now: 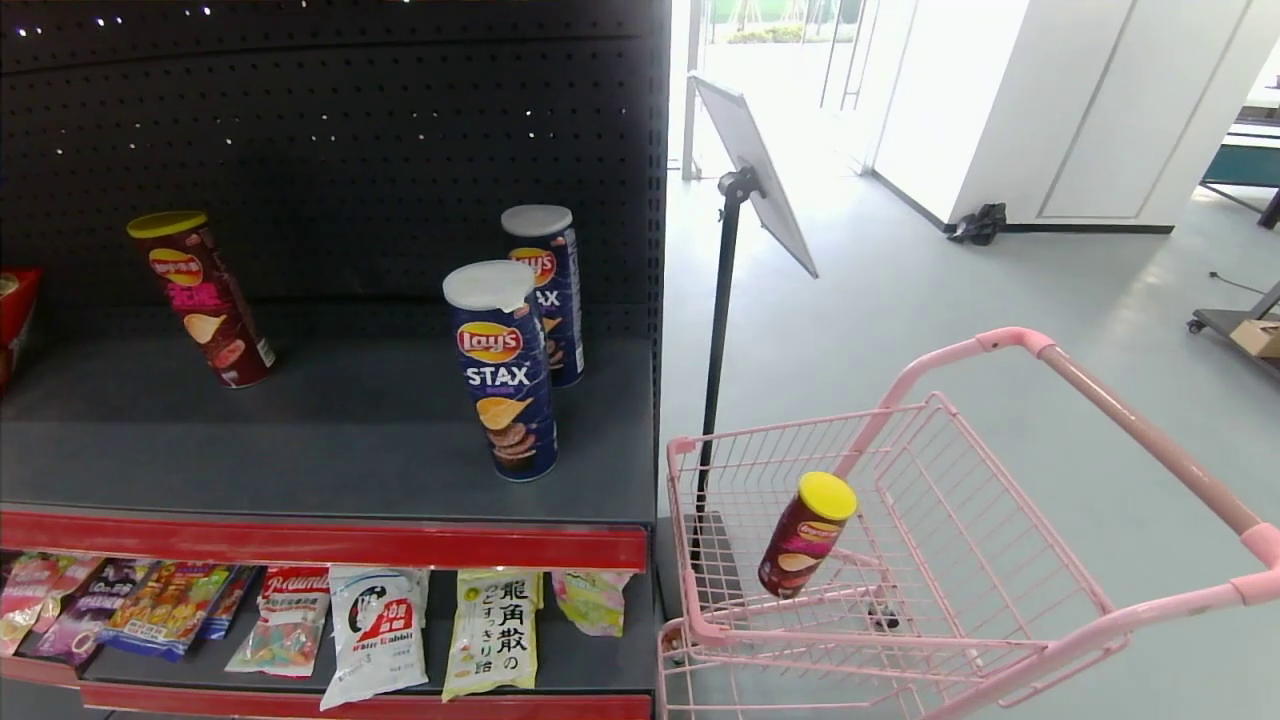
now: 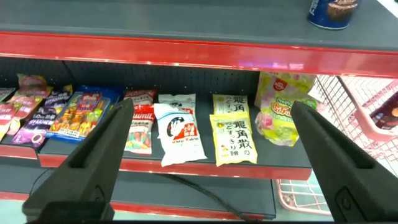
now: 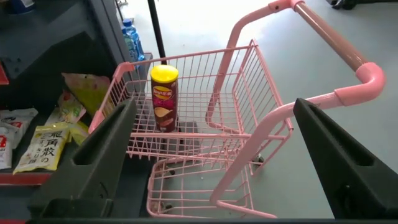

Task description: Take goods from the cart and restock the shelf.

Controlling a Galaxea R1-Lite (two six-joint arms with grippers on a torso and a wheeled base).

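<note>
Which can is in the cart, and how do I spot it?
Find the pink cart right of the shelf. In its basket stands one maroon can with a yellow lid. Its twin and the two white-lidded blue cans are on the shelf, not in the cart.

Daylight floods in from the glazed doorway [image 1: 790, 50] at the upper middle of the head view, blown out to white, and sheens the pale floor [image 1: 900, 330]. The pegboard back [image 1: 330, 150] at upper left is dim, pricked by bright points through its holes. In the left wrist view the lower shelf [image 2: 283, 157] lies in soft shadow beneath the red edge strip [image 2: 155, 50], which carries faint glare.
</note>
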